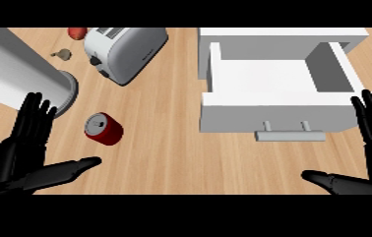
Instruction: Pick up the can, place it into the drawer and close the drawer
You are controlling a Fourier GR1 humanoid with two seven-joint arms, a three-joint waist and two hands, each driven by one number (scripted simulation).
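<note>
The bench [170,152] carries the open drawer [269,114] at the right. The left hand [20,150] and right hand [363,128] have their fingers straight and spread, holding nothing. The red can [104,128] sits near the left hand, which should approach sideways and wrap its wall.

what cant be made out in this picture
All in the head view:
red thing left of the toaster: cut off by the top edge, cannot be named
small brown thing below it: too small to name
grey cylinder: cut off by the left edge
right hand: palm cut off by the right edge
</note>
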